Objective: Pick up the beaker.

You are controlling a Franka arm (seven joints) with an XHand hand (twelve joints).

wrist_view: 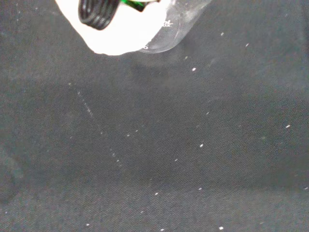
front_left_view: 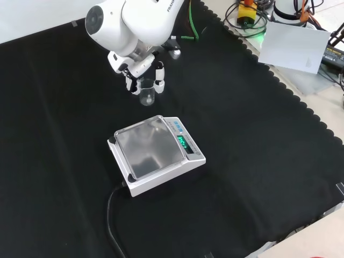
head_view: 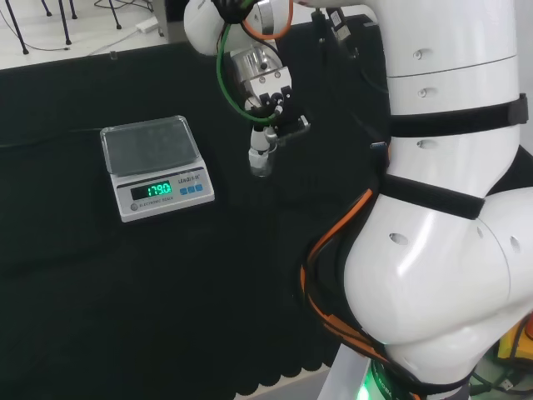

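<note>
The robot hand is curling its fingers round a small clear beaker, which is standing upright between them, its base at or just above the black cloth of the bench. A white scale is sitting near the robot hand, apart from it.

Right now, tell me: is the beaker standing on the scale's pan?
No. The beaker is between the hand's fingers, beyond the scale.
</note>
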